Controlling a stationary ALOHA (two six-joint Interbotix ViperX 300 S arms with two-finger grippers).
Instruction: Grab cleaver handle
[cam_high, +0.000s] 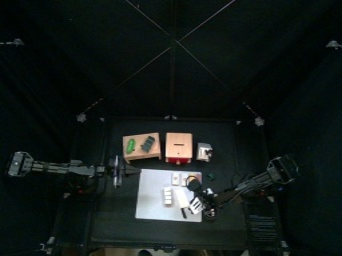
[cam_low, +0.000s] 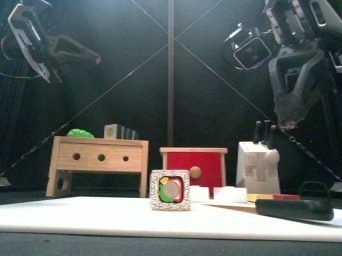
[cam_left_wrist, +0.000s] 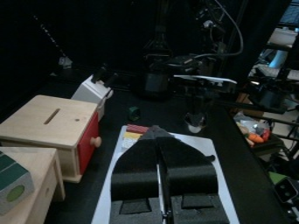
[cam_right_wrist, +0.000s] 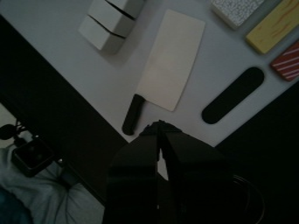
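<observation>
Right gripper (cam_right_wrist: 159, 131): nearest the right wrist camera, bottom centre of that view. Its jaws are pressed together and hold nothing.
Table (cam_high: 114, 215): black, in the lower middle of the top view.
Right arm (cam_high: 267, 178): comes in from the right edge of the top view and reaches over the sheet.
Left arm (cam_high: 60, 168): comes in from the left of the top view and ends at the sheet's left edge.
Sheet (cam_high: 154, 200): white, flat on the table, below the boxes in the top view.
Wooden box (cam_low: 100, 160): left of centre in the front view, with three round holes in its face.
Red box (cam_low: 194, 162): centre of the front view, just right of the wooden box.
Knife block (cam_low: 258, 165): white, right of the red box, with black handles sticking up.
Left gripper (cam_left_wrist: 160, 144): bottom centre of the left wrist view. Its jaws are together, empty, over the sheet.
Cleaver blade (cam_right_wrist: 172, 57): pale, flat on the sheet, upper centre of the right wrist view.
Black oblong (cam_right_wrist: 232, 95): right of the blade, apart from it.
Cleaver handle (cam_right_wrist: 135, 115): black, at the blade's lower end. It lies just up-left of the right jaw tips, not between them.
</observation>
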